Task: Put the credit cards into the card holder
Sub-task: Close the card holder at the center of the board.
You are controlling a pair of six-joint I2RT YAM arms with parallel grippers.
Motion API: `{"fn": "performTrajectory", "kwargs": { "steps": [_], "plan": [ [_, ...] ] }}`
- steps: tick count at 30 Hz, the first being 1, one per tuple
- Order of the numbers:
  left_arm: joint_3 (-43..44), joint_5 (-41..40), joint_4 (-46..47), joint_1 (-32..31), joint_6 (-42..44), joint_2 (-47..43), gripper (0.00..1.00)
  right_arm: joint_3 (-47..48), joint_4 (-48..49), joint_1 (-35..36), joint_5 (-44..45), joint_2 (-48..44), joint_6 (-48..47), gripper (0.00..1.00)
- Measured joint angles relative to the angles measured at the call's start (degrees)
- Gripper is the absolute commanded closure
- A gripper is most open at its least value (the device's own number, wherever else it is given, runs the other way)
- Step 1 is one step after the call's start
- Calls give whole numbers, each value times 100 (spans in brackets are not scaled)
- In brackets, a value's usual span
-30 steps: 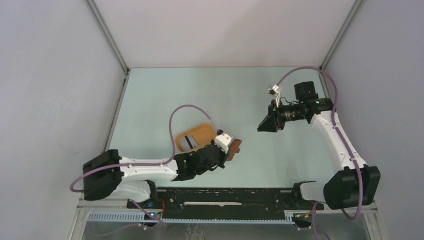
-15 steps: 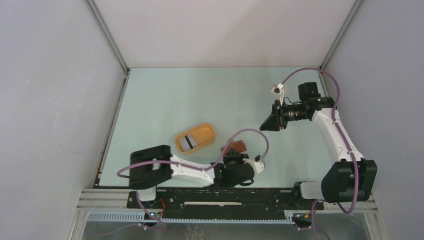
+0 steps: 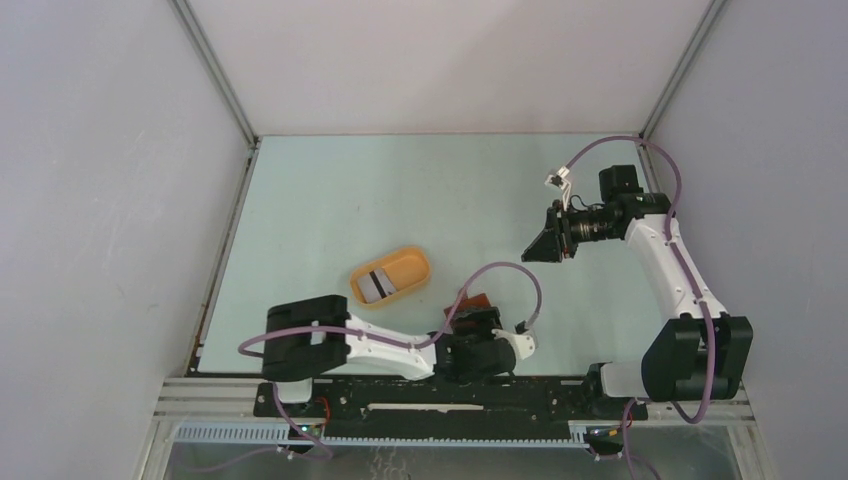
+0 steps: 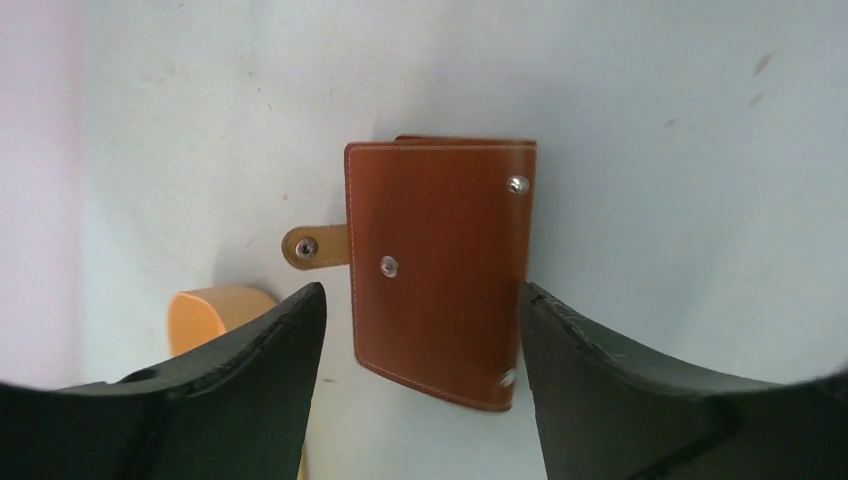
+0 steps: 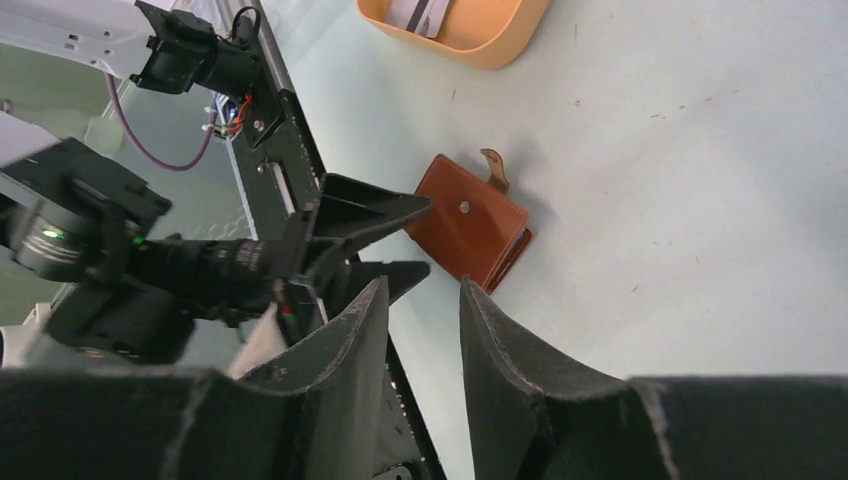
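The card holder (image 4: 440, 270) lies shut on the table, brown, with its snap tab sticking out to the back. In the top view the card holder (image 3: 478, 299) sits just right of the orange tray. My left gripper (image 4: 420, 292) is open, its fingers standing either side of the holder's near end, not pressing on it. From above, the left gripper (image 3: 474, 318) reaches in from the front edge. A credit card (image 3: 377, 284) with a dark stripe rests in the tray. My right gripper (image 5: 424, 286) hangs open and empty, high at the right (image 3: 535, 250), looking down on the card holder (image 5: 468, 222).
The orange-yellow oval tray (image 3: 408, 264) stands left of the holder; its rim (image 4: 205, 312) shows beside my left finger. The black base rail (image 3: 450, 392) runs along the near edge. Grey walls enclose the table on three sides.
The left arm swung round to the front edge and its gripper, shut on the card holder before, has opened, leaving the holder flat on the table. The right arm barely moved.
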Motion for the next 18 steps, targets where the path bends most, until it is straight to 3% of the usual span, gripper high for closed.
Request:
{"fn": "performTrajectory", "kwargs": {
  "steps": [8, 10, 13, 18],
  "plan": [
    [-656, 673, 448, 2, -1392, -1740, 19, -131, 155, 0, 208, -219, -234, 49],
    [-1073, 717, 769, 2, -1679, -2356, 16, -133, 229, 2, 197, -382, -378, 39],
    [-1685, 758, 1244, 35, -2122, -3075, 16, -133, 369, 109, 125, -654, -750, 14],
    [-2756, 1132, 1993, 439, -3077, -3934, 19, -133, 81, 649, -162, -671, -2638, 2]
  ]
}}
